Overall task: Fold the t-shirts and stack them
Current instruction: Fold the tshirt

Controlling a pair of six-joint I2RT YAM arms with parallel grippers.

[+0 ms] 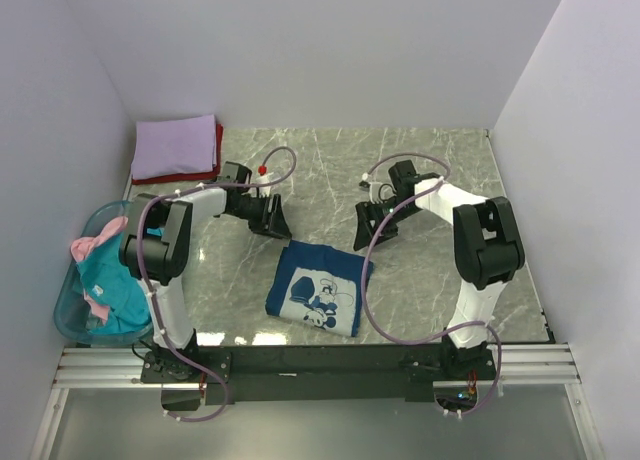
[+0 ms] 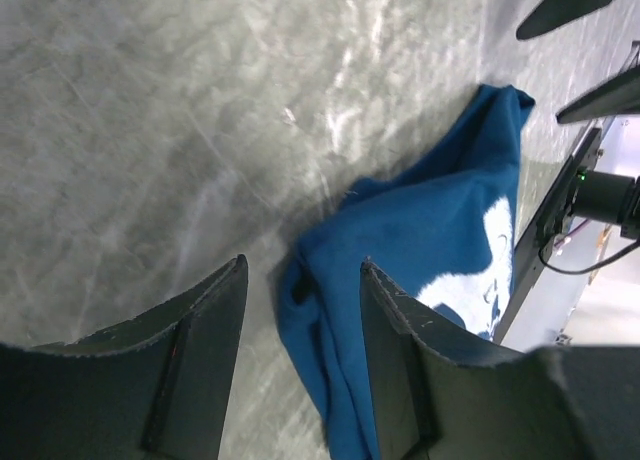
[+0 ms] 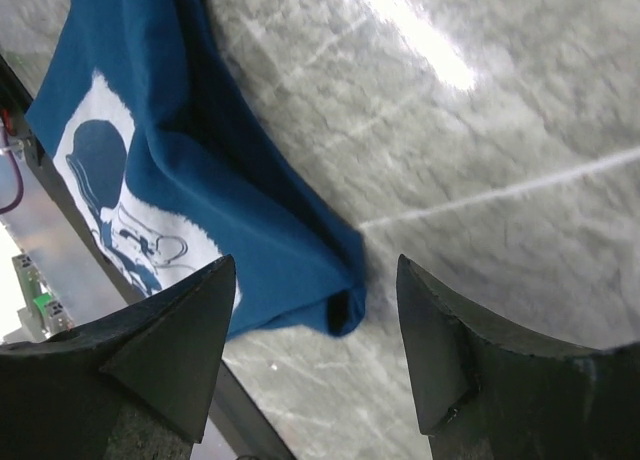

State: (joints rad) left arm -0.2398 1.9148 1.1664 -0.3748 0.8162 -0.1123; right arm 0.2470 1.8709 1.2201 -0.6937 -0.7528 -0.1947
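Observation:
A folded dark blue t-shirt (image 1: 320,287) with a white printed picture lies at the table's near centre. It also shows in the left wrist view (image 2: 420,240) and the right wrist view (image 3: 190,180). My left gripper (image 1: 275,220) is open and empty, just beyond the shirt's far left corner. My right gripper (image 1: 372,230) is open and empty, just beyond its far right corner. A folded lavender t-shirt (image 1: 176,145) lies on a red one (image 1: 218,150) at the far left. Teal (image 1: 110,280) and pink (image 1: 90,246) shirts lie in the basket.
A translucent blue plastic basket (image 1: 72,315) stands at the left edge of the grey marble table (image 1: 330,160). White walls close in the back and both sides. The black arm rail (image 1: 320,360) runs along the near edge.

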